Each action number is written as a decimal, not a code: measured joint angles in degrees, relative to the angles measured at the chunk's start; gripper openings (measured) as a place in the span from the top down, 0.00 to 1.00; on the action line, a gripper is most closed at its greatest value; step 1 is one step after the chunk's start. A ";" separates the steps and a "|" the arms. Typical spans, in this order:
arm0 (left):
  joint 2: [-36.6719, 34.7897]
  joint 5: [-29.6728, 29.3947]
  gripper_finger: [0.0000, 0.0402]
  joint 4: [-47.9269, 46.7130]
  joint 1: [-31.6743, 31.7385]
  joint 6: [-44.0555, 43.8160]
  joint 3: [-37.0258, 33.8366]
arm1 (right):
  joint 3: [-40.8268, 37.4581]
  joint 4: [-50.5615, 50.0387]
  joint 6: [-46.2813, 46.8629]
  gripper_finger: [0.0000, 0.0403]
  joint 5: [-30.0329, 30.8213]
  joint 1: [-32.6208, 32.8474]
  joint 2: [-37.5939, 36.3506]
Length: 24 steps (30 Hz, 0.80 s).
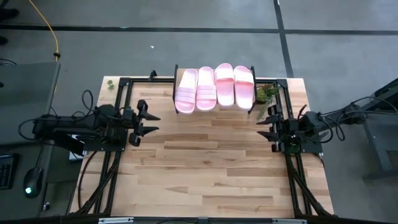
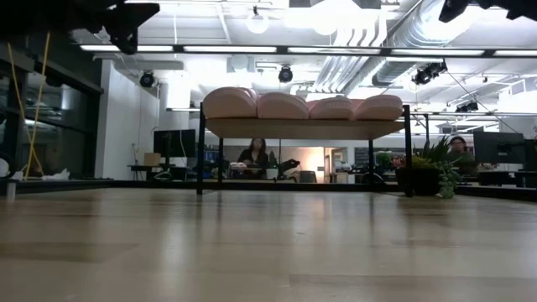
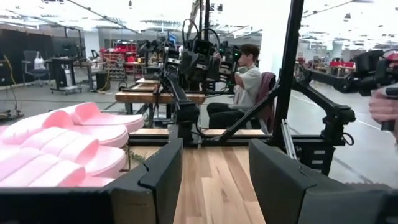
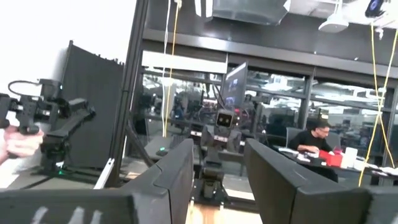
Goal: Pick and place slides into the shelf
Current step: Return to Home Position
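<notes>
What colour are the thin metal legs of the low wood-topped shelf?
Black; the thin metal legs show best in the low view.

In the high view the centre and lower part of the table lie bare, an open run between the left gripper at mid-left and the right gripper at mid-right. At upper centre, four slides cover the whole shelf top. The low view shows open space beneath its plank. A potted plant crowds its right end.
</notes>
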 joint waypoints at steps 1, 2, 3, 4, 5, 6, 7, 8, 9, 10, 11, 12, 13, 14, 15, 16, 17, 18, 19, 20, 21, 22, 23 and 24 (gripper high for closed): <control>-0.65 -0.30 0.59 0.00 0.00 -0.44 -0.55 | -0.51 0.69 0.02 0.66 0.00 0.00 -0.14; -1.30 -0.40 0.59 -0.04 0.00 -0.97 -1.16 | -0.90 1.15 0.37 0.66 0.00 0.00 -0.34; -1.94 -0.53 0.59 -0.04 0.00 -1.30 -1.74 | -1.17 1.16 0.68 0.66 0.01 0.00 -0.59; -2.57 -0.51 0.59 -0.02 0.00 -1.69 -2.31 | -1.36 1.17 1.06 0.66 0.00 0.00 -0.74; -3.33 -0.53 0.59 -0.04 0.00 -2.11 -2.91 | -1.53 1.26 1.52 0.66 0.00 0.00 -0.96; -4.12 -0.53 0.59 -0.04 0.00 -2.56 -3.50 | -1.65 1.21 1.88 0.66 -0.11 0.00 -1.22; -4.91 -0.53 0.59 0.00 0.00 -3.07 -4.06 | -1.67 1.10 1.95 0.66 -0.35 0.00 -1.40; -5.65 -0.52 0.59 0.41 0.00 -3.72 -4.69 | -1.67 1.12 1.97 0.66 -0.76 0.00 -1.46; -6.37 -0.51 0.59 1.48 0.00 -4.17 -5.52 | -1.67 1.10 1.97 0.66 -1.33 0.00 -1.46; -7.14 -0.51 0.59 2.70 -0.02 -4.51 -6.34 | -1.67 1.01 1.97 0.66 -1.72 0.02 -1.44; -7.88 -0.51 0.59 3.69 -0.02 -5.08 -7.08 | -1.67 0.89 2.20 0.66 -1.80 0.02 -1.40; -8.57 -0.51 0.59 4.39 -0.02 -5.66 -7.73 | -1.67 0.62 2.62 0.66 -1.81 0.03 -1.40; -9.23 -0.51 0.59 4.76 -0.02 -5.99 -8.32 | -1.67 0.46 3.10 0.66 -1.69 0.02 -1.40; -9.85 -0.50 0.59 4.98 -0.02 -6.13 -8.91 | -1.67 0.22 3.54 0.66 -1.68 0.02 -1.41; -10.38 -0.51 0.59 5.21 -0.02 -6.16 -9.48 | -1.67 -0.12 3.74 0.66 -1.69 0.02 -1.41; -10.90 -0.45 0.59 5.57 -0.02 -6.19 -10.05 | -1.67 -0.46 3.91 0.66 -1.72 0.02 -1.39; -11.43 -0.46 0.59 5.58 -0.02 -6.41 -10.54 | -1.67 -0.87 3.93 0.66 -1.94 0.02 -1.39; -11.86 -0.50 0.59 5.60 -0.02 -6.57 -10.97 | -1.67 -1.31 3.93 0.66 -2.47 0.04 -1.39; -12.23 -0.56 0.59 5.62 -0.02 -6.59 -11.42 | -1.67 -1.80 3.96 0.66 -3.21 0.04 -1.37; -12.58 -0.63 0.59 5.59 -0.02 -6.60 -11.84 | -1.67 -2.33 4.09 0.66 -4.00 0.04 -1.37; -12.87 -0.68 0.59 5.55 -0.02 -6.60 -12.19 | -1.67 -2.83 4.23 0.66 -4.14 0.04 -1.37; -13.16 -0.70 0.59 5.61 -0.02 -6.61 -12.55 | -1.67 -3.12 4.58 0.66 -4.19 0.05 -1.37; -13.33 -0.73 0.59 5.67 -0.02 -6.64 -12.85 | -1.67 -3.26 5.11 0.66 -4.15 0.04 -1.36; -13.52 -0.73 0.59 5.80 -0.02 -6.83 -13.12 | -1.71 -3.25 5.35 0.66 -4.14 0.04 -1.36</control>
